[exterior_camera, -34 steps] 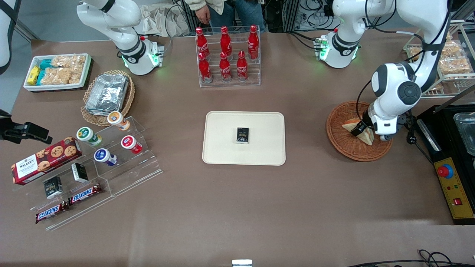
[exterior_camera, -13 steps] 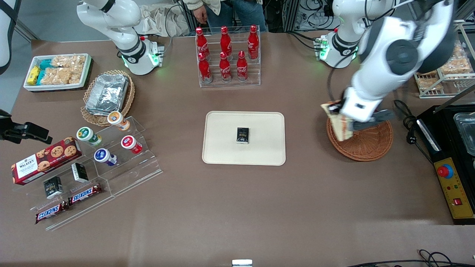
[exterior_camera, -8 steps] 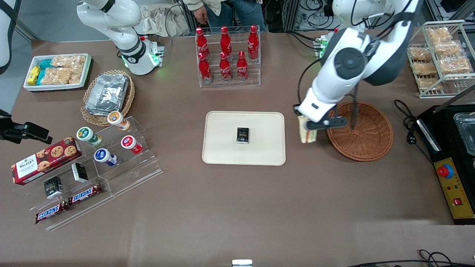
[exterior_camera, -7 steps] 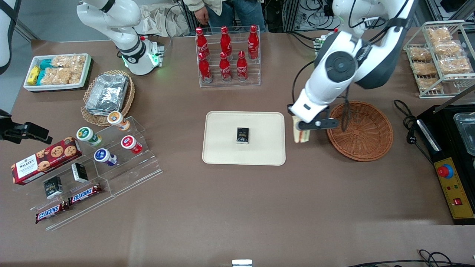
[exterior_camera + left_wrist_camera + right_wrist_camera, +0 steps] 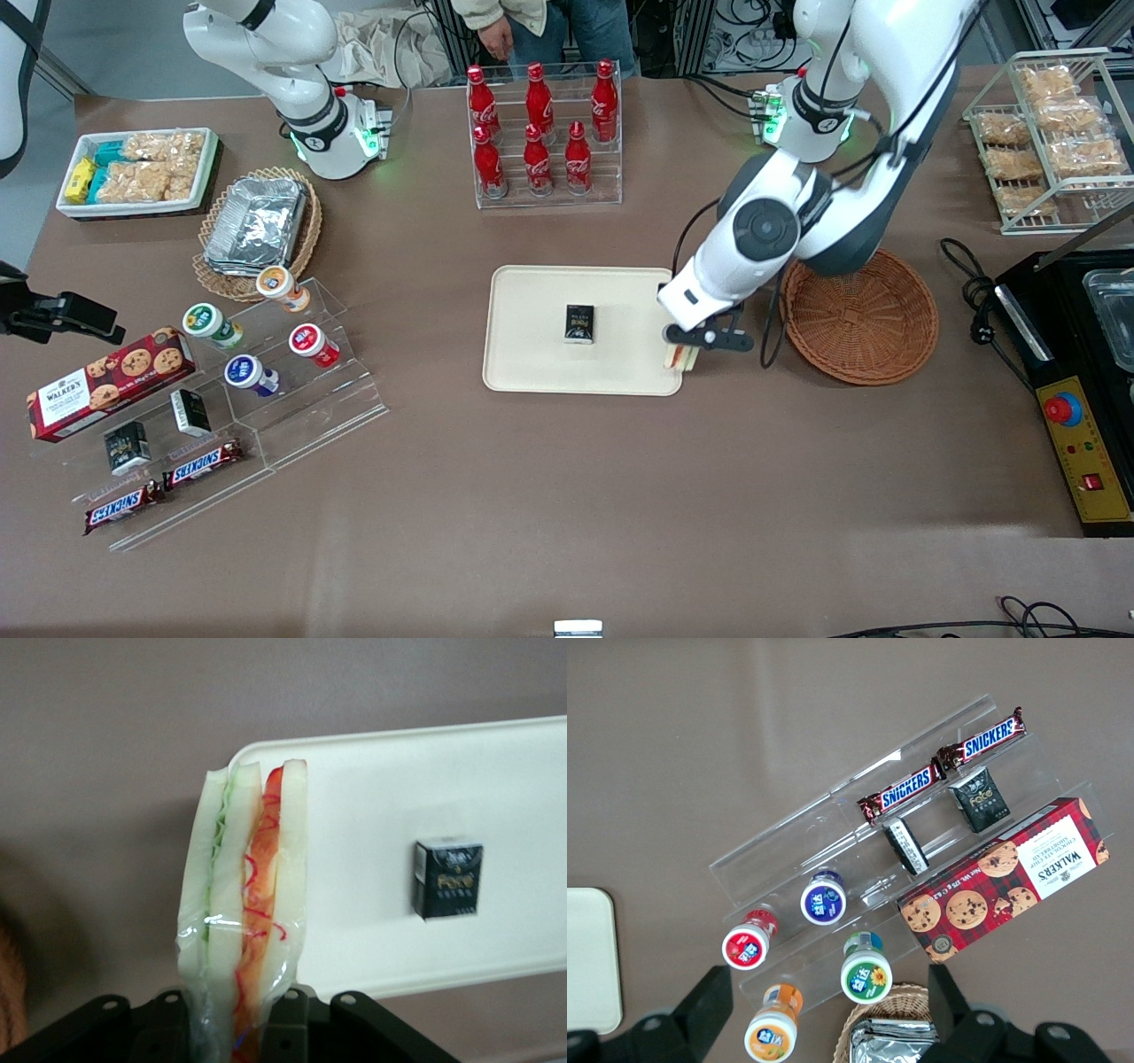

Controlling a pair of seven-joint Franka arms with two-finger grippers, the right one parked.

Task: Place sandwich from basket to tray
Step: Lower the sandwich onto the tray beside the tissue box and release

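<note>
1. Front view: gripper [image 5: 684,347] hangs over the tray [image 5: 540,372] at its corner nearest the basket [image 5: 858,312]; sandwich [image 5: 677,357] held edge-down over that rim; basket holds nothing, near the working arm's end of the table
2. Front view counts: one tray, one small black box [image 5: 579,322] mid-tray, six red bottles [image 5: 539,124] in a rack at the table edge farthest from the camera
3. Left wrist view: jaws pinching sandwich [image 5: 246,904] at its lower end, wedge upright over tray [image 5: 496,797] corner, box [image 5: 448,879] well apart
4. Judgement: shift inward past the rim before release, lower close so the wedge doesn't tip off the edge or hit the box
5. Right wrist view: two Snickers bars [image 5: 943,771], one cookie box [image 5: 1010,879], four round tubs [image 5: 824,902]
</note>
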